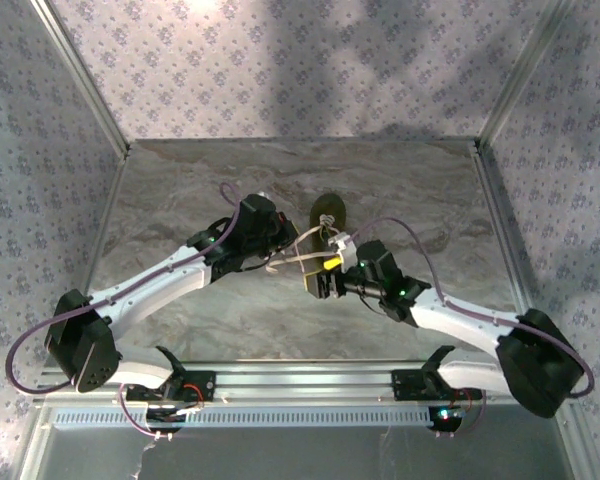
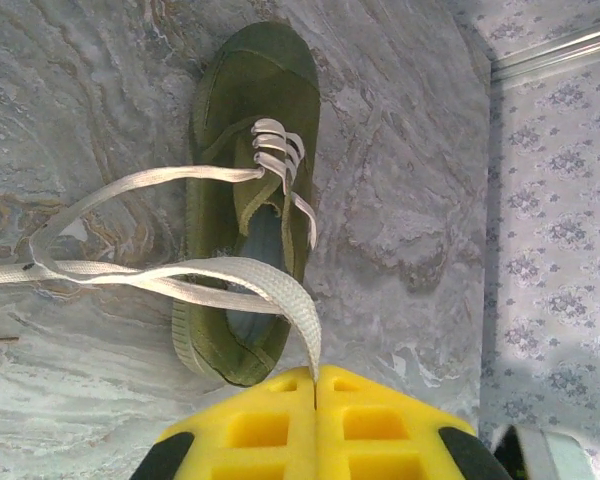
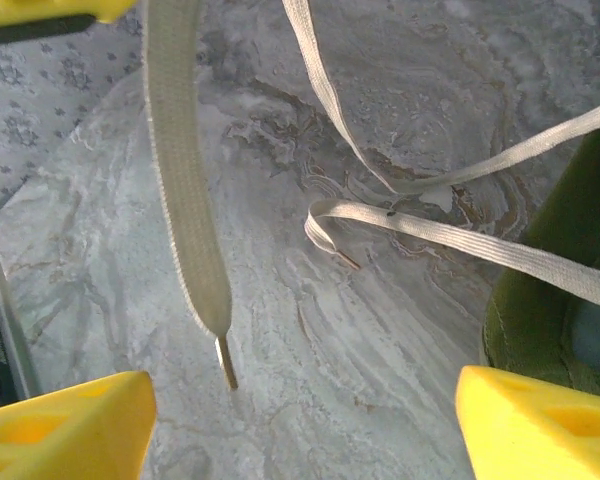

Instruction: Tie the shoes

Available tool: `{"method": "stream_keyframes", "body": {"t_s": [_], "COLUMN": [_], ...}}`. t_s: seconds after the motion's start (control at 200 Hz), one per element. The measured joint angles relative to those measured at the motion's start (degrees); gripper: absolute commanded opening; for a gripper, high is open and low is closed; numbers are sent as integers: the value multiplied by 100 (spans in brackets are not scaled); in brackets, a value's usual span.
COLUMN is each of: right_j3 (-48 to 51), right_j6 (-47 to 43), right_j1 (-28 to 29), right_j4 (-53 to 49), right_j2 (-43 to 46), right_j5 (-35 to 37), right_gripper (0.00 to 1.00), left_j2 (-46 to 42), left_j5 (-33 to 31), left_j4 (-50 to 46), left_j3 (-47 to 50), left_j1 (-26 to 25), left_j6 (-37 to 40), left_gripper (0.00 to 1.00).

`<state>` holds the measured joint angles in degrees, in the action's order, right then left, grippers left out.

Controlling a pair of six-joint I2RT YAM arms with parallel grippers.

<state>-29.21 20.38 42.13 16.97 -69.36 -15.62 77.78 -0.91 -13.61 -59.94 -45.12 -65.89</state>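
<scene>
Left end effector [image 2: 317, 390] clenched on a lace [image 2: 250, 275], shoe [image 2: 255, 110] just ahead; right end effector [image 3: 305, 420] released, shoe beside it.

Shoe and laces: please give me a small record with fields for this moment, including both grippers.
shoe: olive-green shoe lying on the marble table, no bow tied
left gripper: shut on a white lace, held above the table
right gripper: open, not gripping; the lace's hanging tip shows between its fingers
other lace: loose on the table beside the shoe
</scene>
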Motion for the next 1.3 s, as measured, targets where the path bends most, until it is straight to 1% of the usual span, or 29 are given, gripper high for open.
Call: {"method": "stream_keyframes", "body": {"t_s": [0.055, 0.135, 0.215, 0.305, 0.34, 0.36, 0.479, 0.554, 0.589, 0.654, 0.699, 0.754, 0.879, 0.979, 1.064, 1.159, 1.219, 1.299], "right_j3": [-111, -295, -435, -511, -518, -518, -518, -538, -590, -804, -1029, -1309, -1882, -1976, -1976, -1976, -1982, -2015], "right_j6": [-9, -61, -20, -66, -57, -28, -22, -37, -50, -57, -52, -48, -2, 94, 166, 264, 295, 291], "right_j1": [20, 79, 133, 170, 181, 179, 184, 184, 184, 149, 103, 28, -153, -326, -704, -1432, -1904, -2354], "right_j4": [66, 181, 306, 319, 293, 260, -249, -813, -1167, -1895, -2441, -3040, -4367, -5167, -5670, -5965, -6072, -6190], "right_j2": [-181, -420, -590, -660, -651, -643, -295, 166, 409, 758, 933, 1027, 1056, 1158, 1366, 1700, 1864, 1941], "right_j5": [-26, -37, -70, -59, -13, 22, 461, 820, 994, 1266, 1412, 1508, 1537, 1270, 798, 57, -461, -1040], "right_gripper": [71, 60, 40, 11, 3, 0, 0, 0, 0, 0, 0, 0, 0, 0, 0, 0, 0, 0], "left_j2": [0, -2, -9, -11, -9, -11, -22, -94, -164, -297, -385, -457, -417, -251, -28, 122, 181, 216], "left_j5": [0, -2, 0, 0, 0, 0, 20, 17, 15, 0, -2, -4, 109, 402, 811, 1246, 1464, 1659], "left_j4": [13, 15, 15, 15, 17, 20, 59, 96, 103, 103, 107, 109, 125, 278, 527, 863, 1110, 1412], "left_j3": [0, 0, 0, 0, 0, 0, 4, 37, 55, 66, 63, 59, 4, 0, 46, 247, 422, 634], "left_j1": [0, 0, 0, 0, 0, 0, 0, 4, 17, 48, 70, 94, 76, -72, -238, -380, -446, -494], "left_j6": [-20, -22, -22, -24, -22, -22, 7, 107, 234, 564, 984, 1423, 2774, 3746, 4485, 5163, 5510, 5893], "left_gripper": [0, 0, 0, 0, 0, 1, 29, 53, 62, 73, 79, 82, 86, 86, 90, 94, 94, 92]}}
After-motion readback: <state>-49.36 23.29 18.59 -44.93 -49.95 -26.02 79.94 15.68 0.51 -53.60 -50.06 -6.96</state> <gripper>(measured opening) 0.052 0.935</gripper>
